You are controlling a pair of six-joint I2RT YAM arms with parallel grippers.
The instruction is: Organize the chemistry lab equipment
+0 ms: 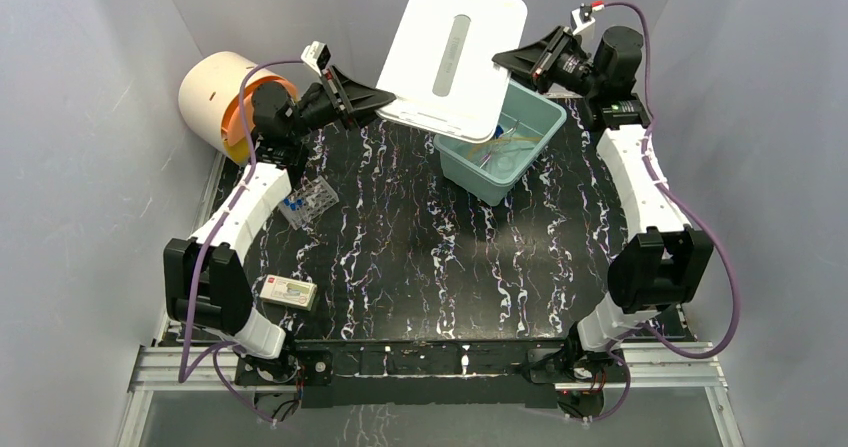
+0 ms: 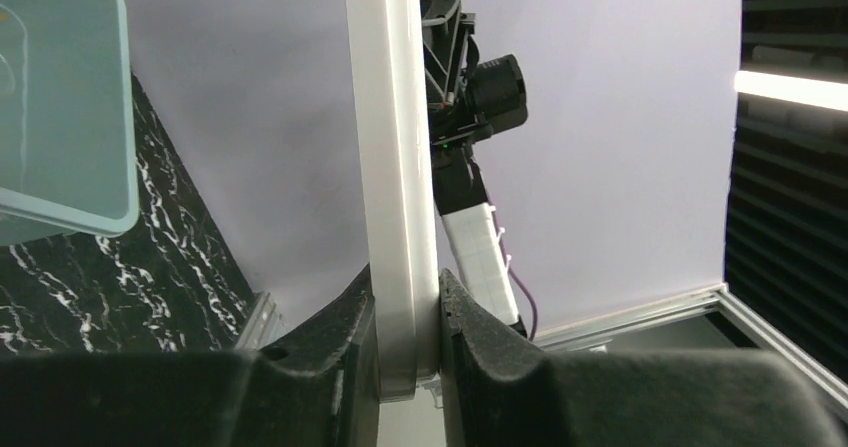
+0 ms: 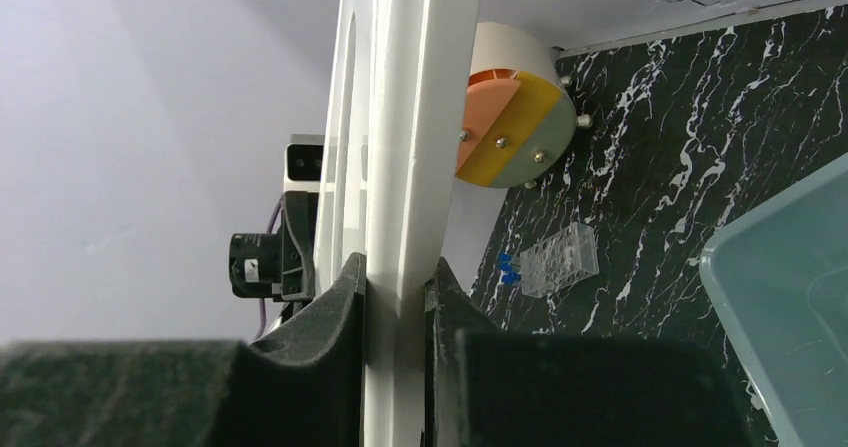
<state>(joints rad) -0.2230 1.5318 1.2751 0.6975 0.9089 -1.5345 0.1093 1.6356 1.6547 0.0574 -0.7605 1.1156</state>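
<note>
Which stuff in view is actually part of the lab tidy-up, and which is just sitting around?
Job:
the teal tub itself
white lid
white packet
small items inside the teal tub

Not equipment:
clear rack
white-and-orange cylinder

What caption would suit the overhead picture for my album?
Left gripper and right gripper hold the white lid over the teal tub.

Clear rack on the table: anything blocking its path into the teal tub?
Yes. The white lid, clamped in both arms' jaws, hangs tilted over part of the teal tub opening. Nothing else shows between the clear rack and the tub.
</note>
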